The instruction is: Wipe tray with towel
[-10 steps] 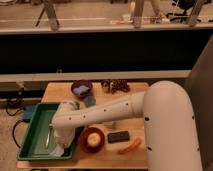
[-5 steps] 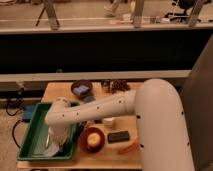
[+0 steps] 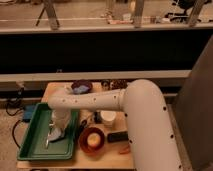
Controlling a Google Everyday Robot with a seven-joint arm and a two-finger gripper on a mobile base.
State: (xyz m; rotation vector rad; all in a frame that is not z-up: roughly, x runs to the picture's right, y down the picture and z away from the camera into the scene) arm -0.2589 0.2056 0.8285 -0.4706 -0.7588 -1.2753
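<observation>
Reaching down over the tray [image 3: 31, 146], the gripper [image 3: 59, 127] sits near the tray's right rim with its fingers closed on the towel [image 3: 56, 134], which lies bunched on the tray floor beneath it. The tray fills the table's [image 3: 50, 89] front left corner. Just right of it stands a brown bowl [image 3: 93, 140], with a white cup [image 3: 108, 118] behind that. A purple bowl [image 3: 81, 88] sits at the back edge.
</observation>
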